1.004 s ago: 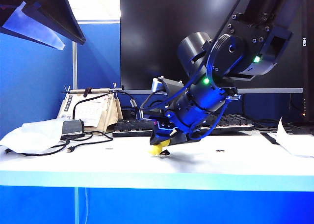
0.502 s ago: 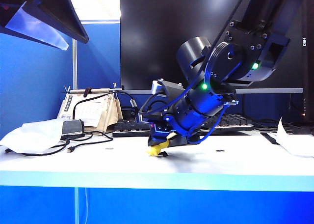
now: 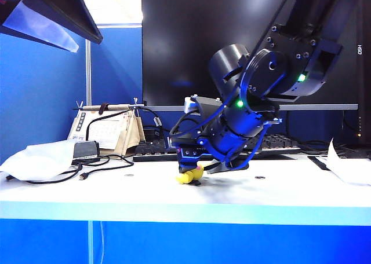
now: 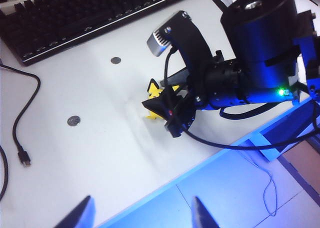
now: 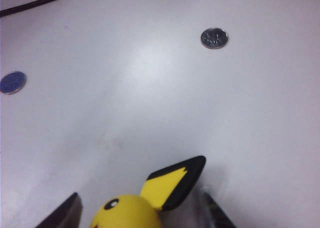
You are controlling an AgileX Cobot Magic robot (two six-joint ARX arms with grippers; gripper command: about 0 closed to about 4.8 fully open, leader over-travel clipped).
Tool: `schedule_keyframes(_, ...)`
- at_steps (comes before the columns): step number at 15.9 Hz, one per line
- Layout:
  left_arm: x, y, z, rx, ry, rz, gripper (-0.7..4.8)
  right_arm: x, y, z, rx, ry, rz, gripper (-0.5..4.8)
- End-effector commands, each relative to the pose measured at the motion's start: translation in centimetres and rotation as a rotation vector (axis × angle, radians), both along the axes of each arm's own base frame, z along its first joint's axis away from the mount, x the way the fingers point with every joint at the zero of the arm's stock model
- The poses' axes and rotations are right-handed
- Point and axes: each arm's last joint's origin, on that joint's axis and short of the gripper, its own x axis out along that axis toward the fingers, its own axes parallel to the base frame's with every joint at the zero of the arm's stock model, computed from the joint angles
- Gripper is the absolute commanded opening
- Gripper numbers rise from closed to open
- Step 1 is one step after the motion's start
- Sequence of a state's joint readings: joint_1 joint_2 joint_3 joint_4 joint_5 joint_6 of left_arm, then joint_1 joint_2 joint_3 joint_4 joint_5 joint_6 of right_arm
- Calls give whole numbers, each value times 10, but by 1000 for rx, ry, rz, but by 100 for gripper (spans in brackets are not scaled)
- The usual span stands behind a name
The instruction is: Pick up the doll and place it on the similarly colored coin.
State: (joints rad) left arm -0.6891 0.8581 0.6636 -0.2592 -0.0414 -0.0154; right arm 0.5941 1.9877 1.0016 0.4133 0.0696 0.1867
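The right pincer, low over the table, stands parted around the doll without a clear grip, seemingly releasing it, so next it should lift clear, while the left pincer hangs open and empty above.
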Motion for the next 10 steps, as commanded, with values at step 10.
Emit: schedule_keyframes(10,-19,26,26,10,-208,242,256,-10,-25,105,92,-270,-54,479)
